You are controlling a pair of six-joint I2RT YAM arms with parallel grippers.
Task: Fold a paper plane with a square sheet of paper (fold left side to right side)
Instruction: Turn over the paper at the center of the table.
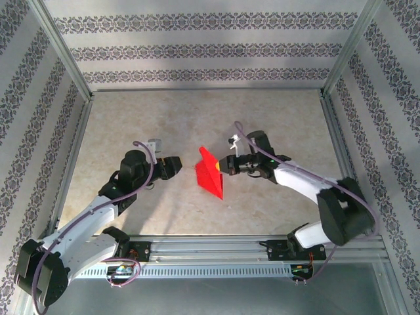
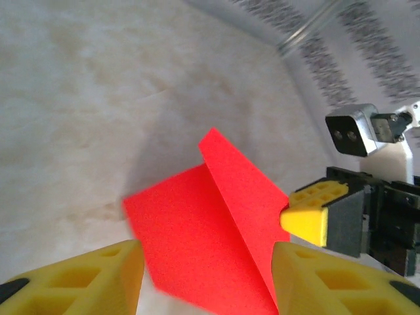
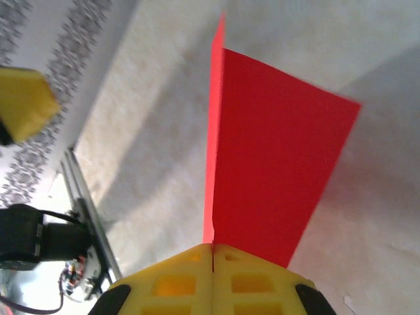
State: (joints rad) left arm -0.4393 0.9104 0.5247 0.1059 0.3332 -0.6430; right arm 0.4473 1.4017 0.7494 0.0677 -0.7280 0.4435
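At the middle of the overhead frame, above the pale marbled table (image 1: 131, 118), the red sheet of paper (image 1: 210, 172) hangs in the air between my two arms, folded into two panels along a crease. My right gripper (image 1: 228, 164) reaches in from the right of the frame and meets the paper's right edge. In my right wrist view the two yellow pads (image 3: 177, 282) at the bottom centre are pressed flat together, clenched on the lower edge of the paper (image 3: 269, 170). The paper fans up from that seam toward the top of the frame, with a thin upright fold along its left side. My left gripper (image 1: 176, 165) is left of centre in the overhead frame, near the paper but apart from it, with a strip of bare table between them. In my left wrist view its yellow fingers (image 2: 85, 282) sit in the bottom corners, spread wide and released, holding nothing. The paper (image 2: 184, 223) lies beyond them in the lower middle, its crease running from the centre down toward the lower right. At the right of that frame the yellow tip of my right gripper (image 2: 308, 213) sits at the edge of the flap.
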